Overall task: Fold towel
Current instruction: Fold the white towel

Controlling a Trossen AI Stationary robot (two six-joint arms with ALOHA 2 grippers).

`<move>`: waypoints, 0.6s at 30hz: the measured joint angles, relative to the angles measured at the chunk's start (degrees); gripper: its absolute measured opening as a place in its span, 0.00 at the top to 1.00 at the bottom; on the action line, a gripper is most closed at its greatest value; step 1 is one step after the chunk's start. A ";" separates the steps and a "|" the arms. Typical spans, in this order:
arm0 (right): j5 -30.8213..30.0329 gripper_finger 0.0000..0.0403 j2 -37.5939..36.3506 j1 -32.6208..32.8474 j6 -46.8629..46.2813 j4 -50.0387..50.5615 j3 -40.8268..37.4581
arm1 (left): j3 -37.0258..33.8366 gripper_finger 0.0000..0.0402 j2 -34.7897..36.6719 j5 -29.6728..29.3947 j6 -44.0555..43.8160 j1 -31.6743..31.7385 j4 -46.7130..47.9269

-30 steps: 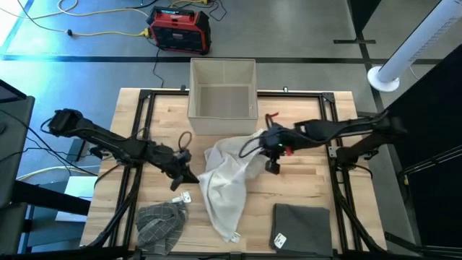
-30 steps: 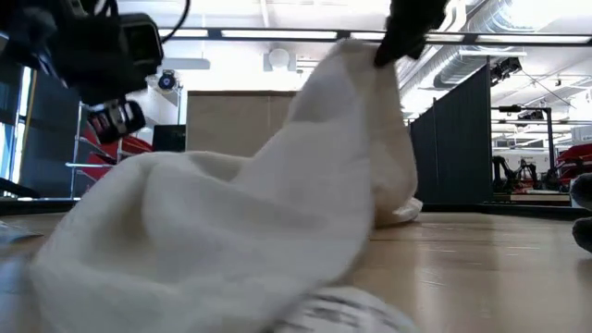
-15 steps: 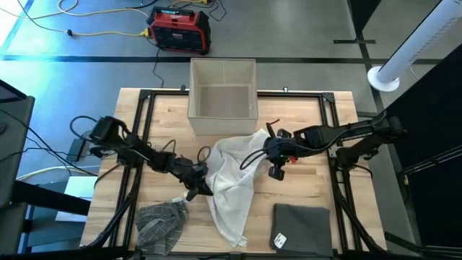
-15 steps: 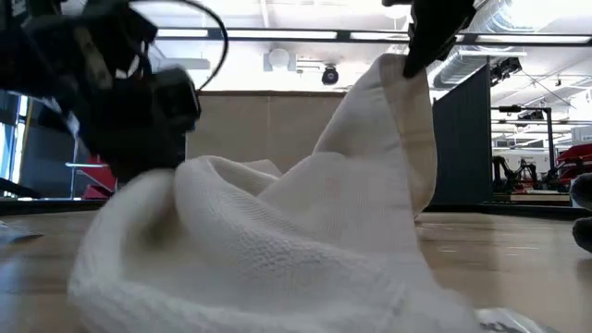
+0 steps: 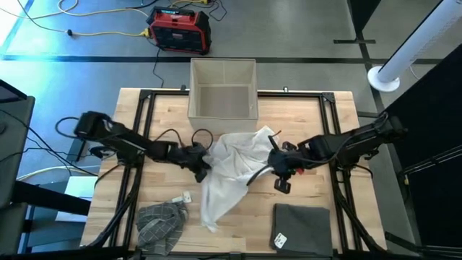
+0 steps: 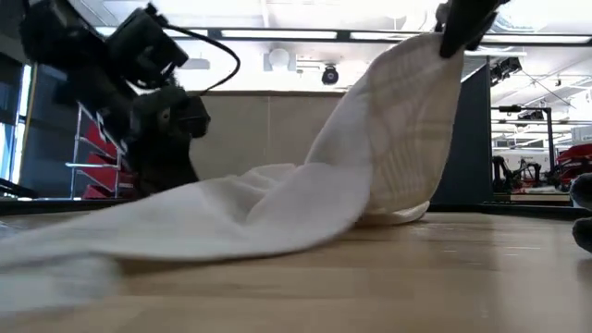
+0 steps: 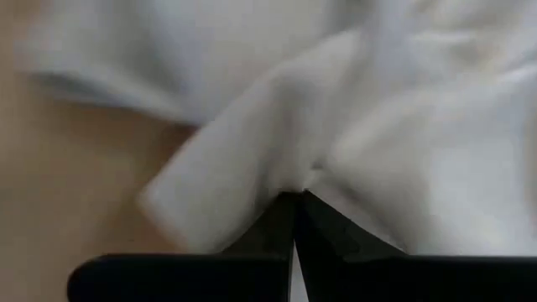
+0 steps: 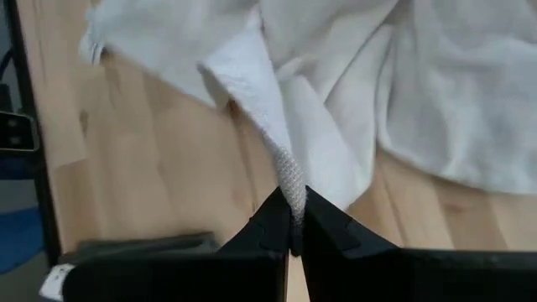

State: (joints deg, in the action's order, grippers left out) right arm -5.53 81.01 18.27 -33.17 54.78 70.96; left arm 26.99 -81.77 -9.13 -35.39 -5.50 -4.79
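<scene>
1. Well, over on the left side of the bench the left gripper has its fingers pinched tight on an edge of the white towel, low down near the wood, roughly mid-bench.
2. Look at the towel itself: it sits around the middle of the bench, bunched and rumpled between the two arms, with a long tail trailing toward the front edge. No clean fold anywhere, no flat layer, no squared corners that I can see.
3. From table height it reads as a slope, cloth draped up from the bench surface toward a raised point at the far right, so one end is lifted and the rest drags.
4. On to the right gripper, just right of centre: fingers clamped together on a ridge of the towel's hem, the weave plainly caught between the tips, with cloth spilling away beyond it onto the wood.
5. My read on progress: early days. Both grips look secured, and that seems to be the only part done. Spreading the towel flat, lining up the edges and making the actual fold all look to be ahead.
6. Elsewhere on the bench: a grey patterned cloth crumpled at the front left corner, a dark folded cloth lying neat at the front right, and a bin at the back edge, none of them touching the towel.
</scene>
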 joint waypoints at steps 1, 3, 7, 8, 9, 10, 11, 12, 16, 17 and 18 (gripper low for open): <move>-0.07 1.00 0.00 0.39 -0.05 0.08 0.00 | 0.98 1.00 1.74 -2.67 1.94 0.01 5.34; -0.86 1.00 0.00 0.91 -0.07 0.02 0.00 | 3.32 1.00 4.92 -7.98 5.69 0.30 13.52; -3.01 1.00 0.00 1.02 -0.70 0.31 0.00 | 5.73 1.00 9.41 -17.37 9.22 1.45 23.25; -3.39 1.00 0.02 0.96 -0.65 0.34 0.00 | 6.04 1.00 10.26 -18.27 9.36 1.79 23.68; -3.51 1.00 0.03 0.81 -0.51 0.51 0.00 | 6.21 1.00 11.27 -18.38 9.44 2.15 23.60; -3.86 1.00 0.00 0.74 -0.44 0.75 0.00 | 6.39 1.00 12.31 -18.12 9.62 2.32 23.57; -4.48 1.00 0.00 0.75 -0.44 1.32 0.00 | 6.74 1.00 13.16 -17.57 9.99 2.23 23.56; -4.96 1.00 0.00 0.75 -0.51 2.23 0.00 | 7.25 1.00 14.25 -17.02 10.22 1.76 23.49; -5.45 1.00 -0.02 0.75 -0.90 3.73 0.00 | 10.93 1.00 18.91 -17.48 10.27 -2.28 24.76; -5.44 1.00 -0.01 0.75 -0.91 3.82 0.00 | 12.03 1.00 19.86 -17.66 10.14 -3.43 25.54; -5.44 1.00 -0.01 0.75 -0.91 3.90 0.00 | 13.12 1.00 20.81 -17.83 10.01 -4.57 26.32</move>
State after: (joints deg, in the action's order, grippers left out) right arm -10.97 81.00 19.03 -34.08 58.69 70.96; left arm 40.11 -60.95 -26.96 -25.37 -10.07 21.52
